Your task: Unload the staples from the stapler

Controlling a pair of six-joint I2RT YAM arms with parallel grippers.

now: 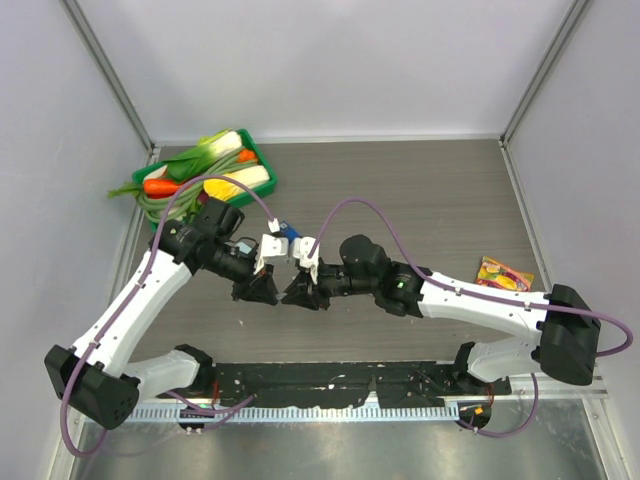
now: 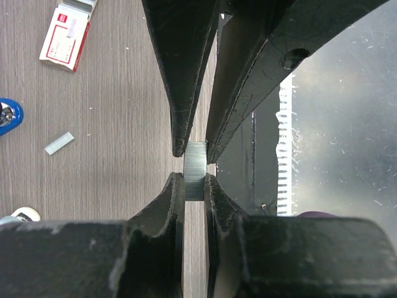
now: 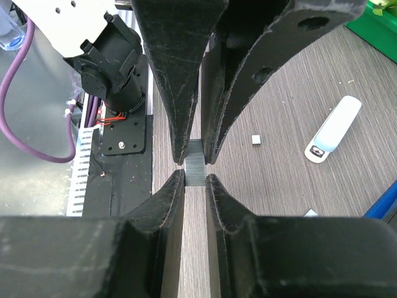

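L gripper [image 2: 195, 184] clenched on the staples [image 2: 196, 167], one end of the strip pinched betw its tips. R gripper [image 3: 196, 180] meets it tip-to-tip, jaws pressed on both sides of the strip's other end, so the strip bridges both pinches. Left of L jaws: loose staple bit [image 2: 59, 143] on table [image 2: 124, 93], red/white staple box [image 2: 65, 37] further out, both well apart from the pinch.

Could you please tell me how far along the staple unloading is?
Looks done: the staples are out in the open, and a loose strip lies on the table. In hand: left gripper and right gripper both pinch the staples. Left: setting them down; whether more remain loaded is not visible.
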